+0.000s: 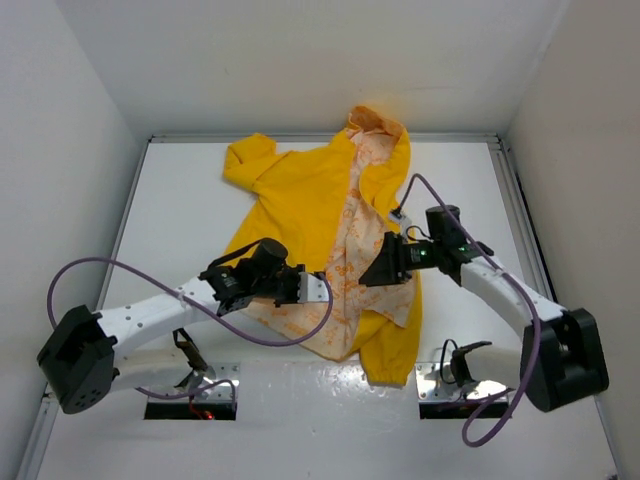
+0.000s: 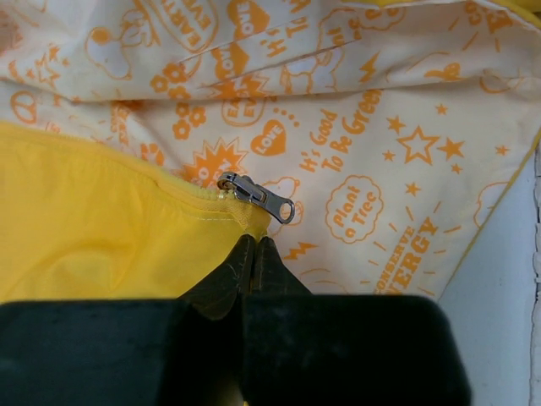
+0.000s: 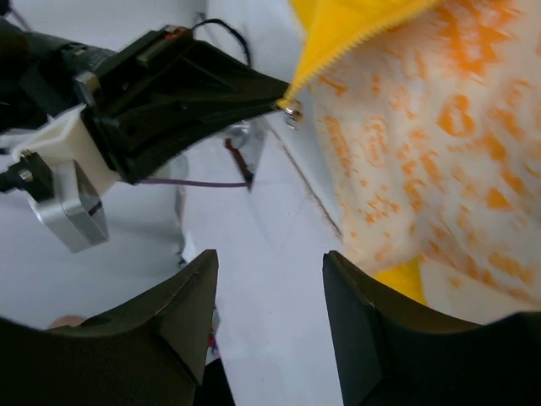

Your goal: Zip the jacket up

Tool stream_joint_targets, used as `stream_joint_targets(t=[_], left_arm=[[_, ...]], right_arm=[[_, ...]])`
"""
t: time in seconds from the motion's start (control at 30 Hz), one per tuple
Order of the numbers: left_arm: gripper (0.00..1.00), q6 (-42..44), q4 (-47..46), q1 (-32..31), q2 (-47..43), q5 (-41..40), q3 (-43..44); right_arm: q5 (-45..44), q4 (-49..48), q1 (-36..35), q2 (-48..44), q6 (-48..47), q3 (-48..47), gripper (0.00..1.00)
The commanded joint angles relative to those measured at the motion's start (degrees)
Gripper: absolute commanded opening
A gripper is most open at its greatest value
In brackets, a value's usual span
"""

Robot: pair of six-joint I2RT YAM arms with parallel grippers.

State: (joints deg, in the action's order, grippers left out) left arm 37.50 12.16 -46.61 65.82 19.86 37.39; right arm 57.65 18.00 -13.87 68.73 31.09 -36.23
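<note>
The yellow jacket (image 1: 290,195) lies open on the white table, its white orange-printed lining (image 1: 355,235) facing up. My left gripper (image 1: 318,288) is shut on the yellow front edge of the jacket; in the left wrist view its fingertips (image 2: 255,243) pinch the fabric just below the metal zipper slider (image 2: 258,196). My right gripper (image 1: 375,272) is open and empty above the lining, pointing toward the left gripper. In the right wrist view its open fingers (image 3: 190,296) frame bare table, and the slider (image 3: 292,110) shows at the lifted yellow edge (image 3: 355,30).
White walls (image 1: 80,130) enclose the table on three sides. Two mounting plates with cables sit at the near edge, one on the left (image 1: 190,385) and one on the right (image 1: 450,380). A purple cable (image 1: 300,335) loops under the left arm.
</note>
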Motion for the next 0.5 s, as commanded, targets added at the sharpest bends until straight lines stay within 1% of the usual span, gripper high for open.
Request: stream_joint_targets(t=[0.0,0.03,0.07,0.1,0.13,0.17,0.3,0.33,0.47], left_arm=[[0.00,-3.13,-0.21,-0.93,-1.75,-3.41,2.25],[0.00,-3.13,0.31,-1.46,-1.75,-5.34,2.77],[0.00,-3.13,0.84,-1.47,-2.27,-6.14,2.78],[0.00,-3.13,0.84,-1.47,-2.80,-6.84,3.39],[0.00,-3.13,1.45,-1.47,-2.80,-7.37,3.39],[0.00,-3.65,1.46,-1.47,-3.41,-8.25,4.00],[0.00,-5.85,2.60,-2.69,-4.64,-8.96,5.76],[0.00,-6.99,3.12,-2.70,-4.65,-9.65,5.77],[0.00,-7.52,3.66,-3.22,-5.18,-10.28,6.91]], right_arm=[[4.58,-22.54,-4.67,5.16,19.33,0.28,0.53],[5.01,-28.22,-5.37,7.71,27.97,0.11,0.53],[4.93,-33.85,-7.64,10.00,30.93,0.54,0.53],[4.84,-38.78,-8.19,11.06,33.40,0.54,0.53],[4.67,-40.57,-8.63,13.16,36.90,0.46,0.53],[4.58,-42.07,-10.37,15.19,38.41,-0.76,0.53],[3.62,-41.46,-13.98,19.59,38.78,-4.19,0.52],[3.18,-41.73,-14.17,21.69,39.13,-4.55,0.50],[1.60,-44.09,-14.44,24.08,42.11,-5.25,0.49]])
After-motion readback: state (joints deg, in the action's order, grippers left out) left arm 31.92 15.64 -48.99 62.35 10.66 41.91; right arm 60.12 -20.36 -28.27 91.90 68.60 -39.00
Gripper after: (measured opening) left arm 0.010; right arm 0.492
